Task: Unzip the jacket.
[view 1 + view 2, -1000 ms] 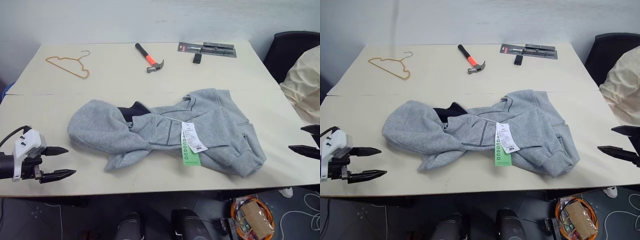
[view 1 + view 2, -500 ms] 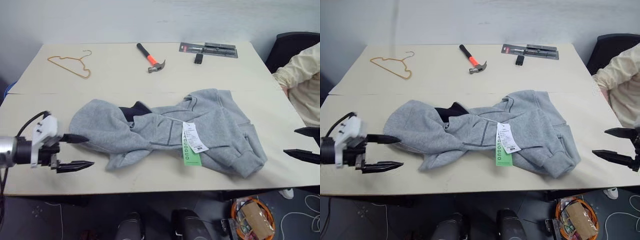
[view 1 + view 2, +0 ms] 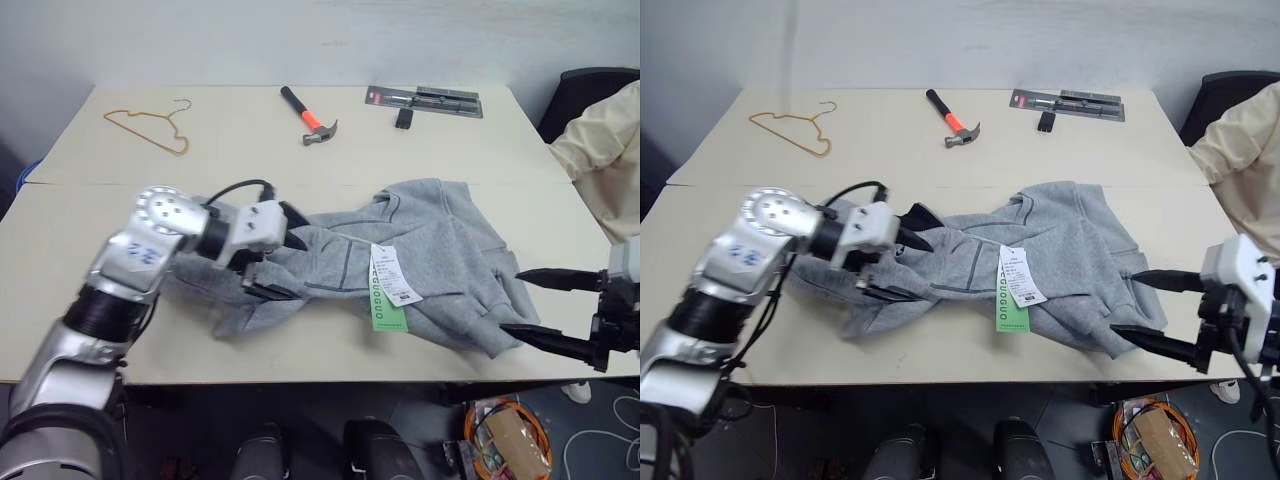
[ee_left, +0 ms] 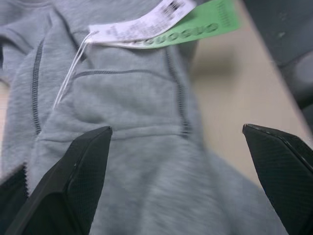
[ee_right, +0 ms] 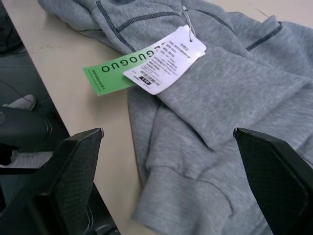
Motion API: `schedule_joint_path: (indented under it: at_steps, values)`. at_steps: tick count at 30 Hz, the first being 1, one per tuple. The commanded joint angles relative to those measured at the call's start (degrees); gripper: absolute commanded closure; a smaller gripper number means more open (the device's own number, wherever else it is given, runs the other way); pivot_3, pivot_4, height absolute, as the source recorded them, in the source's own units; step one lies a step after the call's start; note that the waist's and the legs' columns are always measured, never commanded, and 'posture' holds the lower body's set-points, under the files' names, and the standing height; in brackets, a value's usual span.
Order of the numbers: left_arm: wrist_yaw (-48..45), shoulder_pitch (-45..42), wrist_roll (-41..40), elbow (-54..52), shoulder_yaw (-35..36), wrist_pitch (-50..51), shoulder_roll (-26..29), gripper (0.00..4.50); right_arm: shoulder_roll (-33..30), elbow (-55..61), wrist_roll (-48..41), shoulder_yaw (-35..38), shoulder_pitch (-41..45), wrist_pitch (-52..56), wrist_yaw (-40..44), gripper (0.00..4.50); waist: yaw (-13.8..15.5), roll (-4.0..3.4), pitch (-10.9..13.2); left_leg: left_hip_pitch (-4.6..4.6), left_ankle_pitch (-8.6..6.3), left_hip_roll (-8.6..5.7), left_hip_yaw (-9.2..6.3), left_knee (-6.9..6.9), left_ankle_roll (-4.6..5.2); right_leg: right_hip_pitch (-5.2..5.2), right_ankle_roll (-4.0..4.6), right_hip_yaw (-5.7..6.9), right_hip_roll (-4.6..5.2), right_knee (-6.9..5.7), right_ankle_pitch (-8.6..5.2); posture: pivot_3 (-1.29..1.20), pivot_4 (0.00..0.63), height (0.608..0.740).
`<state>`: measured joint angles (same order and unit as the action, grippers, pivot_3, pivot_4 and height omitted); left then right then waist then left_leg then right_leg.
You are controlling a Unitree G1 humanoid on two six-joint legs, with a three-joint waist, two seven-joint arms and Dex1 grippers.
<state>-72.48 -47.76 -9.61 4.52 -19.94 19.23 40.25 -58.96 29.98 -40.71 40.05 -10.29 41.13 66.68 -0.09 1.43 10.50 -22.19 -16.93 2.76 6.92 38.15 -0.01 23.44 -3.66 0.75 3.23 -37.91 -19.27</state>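
The light-grey fleece jacket (image 3: 440, 250) lies crumpled on the table (image 3: 230, 150), with white and green hang tags (image 3: 388, 285) on top. My left gripper (image 3: 298, 270) is open over the hood end, one finger above the fabric and one at its near fold. In the left wrist view its fingers (image 4: 73, 186) straddle grey fleece below the tags (image 4: 161, 24). My right gripper (image 3: 1123, 302) stands open at the jacket's near right corner, fingertips level with the hem. The right wrist view shows the tags (image 5: 166, 58) and the hem between its open fingers (image 5: 73, 166). I cannot make out the zip pull.
A hammer (image 3: 310, 115), a wire hanger (image 3: 150, 128) and a packaged tool (image 3: 425, 98) lie at the table's far side. A person in a cream top is beside a black chair at the right. A box with cables (image 3: 500, 430) sits on the floor below.
My left arm has swung in from the table's left edge onto the jacket's hood end. My right gripper has moved left to the jacket's near corner. Both stay open.
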Motion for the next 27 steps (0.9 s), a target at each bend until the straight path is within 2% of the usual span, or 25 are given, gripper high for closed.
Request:
schedule_joint_path:
  at_steps: [1, 10, 13, 20, 25, 27]
  values:
    - [-1.03, -1.49, 3.99, 1.33, -2.34, -5.42, -1.31, 0.0, 1.92, 4.49, -2.3, 3.98, -1.93, 1.67, -2.58, 0.04, 0.03, 0.0, 0.0, -0.01, 0.0, 0.0, -0.01, -0.01, 0.0, 0.0, 0.0, 0.0, 0.0, 0.02, 0.0, 0.0, 0.15, 0.74]
    - [-2.88, -1.14, 5.5, 2.32, -2.27, -8.88, -3.37, 0.0, 2.5, 6.75, -4.59, 5.96, -2.84, 3.05, -6.61, 0.04, 0.02, 0.01, 0.0, 0.01, 0.0, 0.01, -0.03, 0.03, 0.01, -0.01, -0.01, 0.0, 0.05, -0.04, -0.01, 0.0, 0.15, 0.74]
    - [-2.87, -0.95, 7.35, 3.69, -2.86, -12.03, -3.53, 0.6, 2.16, 6.75, -4.82, 5.49, -2.54, 2.77, -7.43, 0.0, 0.04, 0.01, 0.0, 0.0, 0.01, 0.01, -0.04, 0.04, 0.02, -0.01, -0.01, 0.01, 0.04, -0.05, -0.01, 0.0, 0.15, 0.74]
    - [-1.07, -0.49, 12.6, 6.55, -4.17, -16.91, -4.06, 2.87, 1.3, 6.32, -5.39, 4.39, -1.08, 2.99, -8.62, 0.0, 0.04, 0.01, 0.0, 0.0, 0.01, 0.0, -0.04, 0.03, 0.02, -0.01, -0.01, 0.02, 0.05, -0.04, 0.0, 0.0, 0.15, 0.74]
    - [-1.28, 0.35, 12.99, 6.74, -3.55, -17.45, -4.61, 4.49, 0.97, 5.99, -5.33, 3.24, -0.28, 2.85, -9.05, 0.0, 0.02, 0.01, 0.0, 0.0, 0.01, 0.01, -0.05, 0.03, 0.03, -0.01, -0.01, 0.02, 0.05, -0.04, 0.0, 0.0, 0.15, 0.74]
    - [-1.67, 1.21, 12.85, 5.56, -3.24, -17.6, -3.8, 4.49, 0.92, 5.9, -5.22, 2.85, -0.18, 2.74, -9.05, 0.0, -0.02, 0.01, 0.0, 0.0, 0.0, 0.01, -0.05, 0.03, 0.03, -0.02, -0.01, 0.02, 0.06, -0.04, 0.0, 0.0, 0.15, 0.74]
